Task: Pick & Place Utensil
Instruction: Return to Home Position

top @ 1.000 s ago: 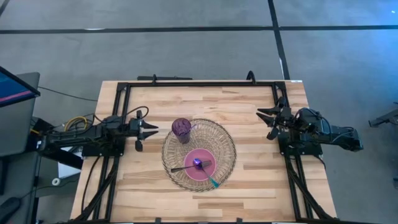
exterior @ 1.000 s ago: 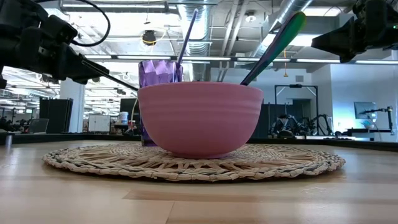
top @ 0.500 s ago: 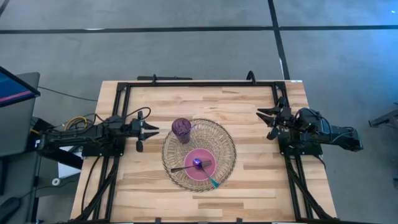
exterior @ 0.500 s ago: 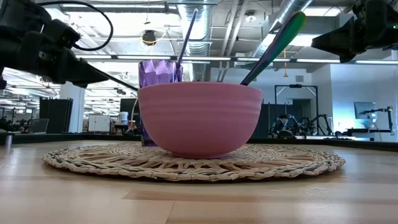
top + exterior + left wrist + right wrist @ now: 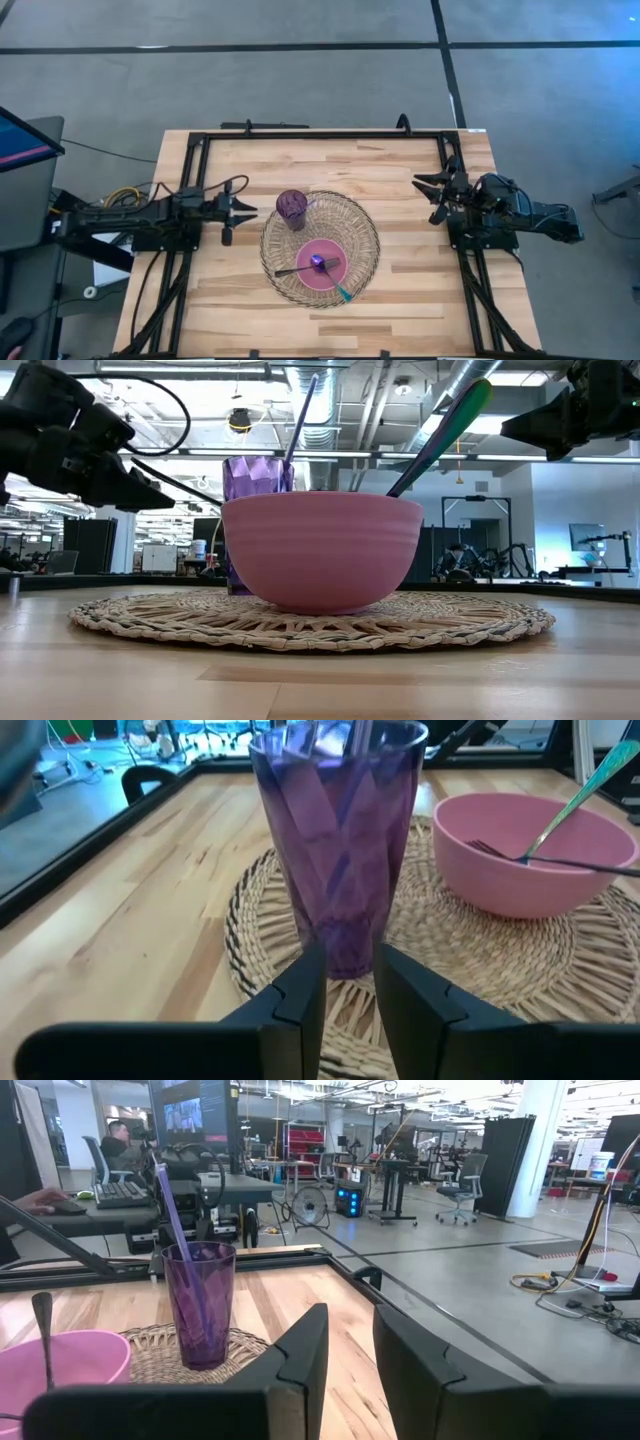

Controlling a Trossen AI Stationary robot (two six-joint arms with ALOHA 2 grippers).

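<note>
Since a second ago the left arm has shifted a little. Its pincer (image 5: 248, 210) has dropped slightly in the low view, and the right arm has not budged.

From the left, I see that pincer hanging just beside the mat (image 5: 367, 215), level with the cup but not touching it. Only a thin strip of bare desk (image 5: 420, 285) separates the two. In its wrist view the fingers (image 5: 300, 990) are narrowly parted and hold nothing, and the cup's base shows beyond the slit.

The cup stands upright on the mat's upper-left part, close to the rim, with the straw (image 5: 300, 415) leaning in it. Just beside it, nearer the mat's middle, sits the bowl (image 5: 330, 276). The fork (image 5: 290, 271) rests in the bowl with its handle overhanging the rim to the left. A teal spoon (image 5: 343, 292) sticks out toward the mat's lower edge.

Right of the mat there is a broad stretch of open wood. The right pincer (image 5: 428, 198) waits at the desk's right edge over the black rail (image 5: 300, 135). Its fingers (image 5: 300, 1360) also show a narrow gap and hold nothing.
</note>
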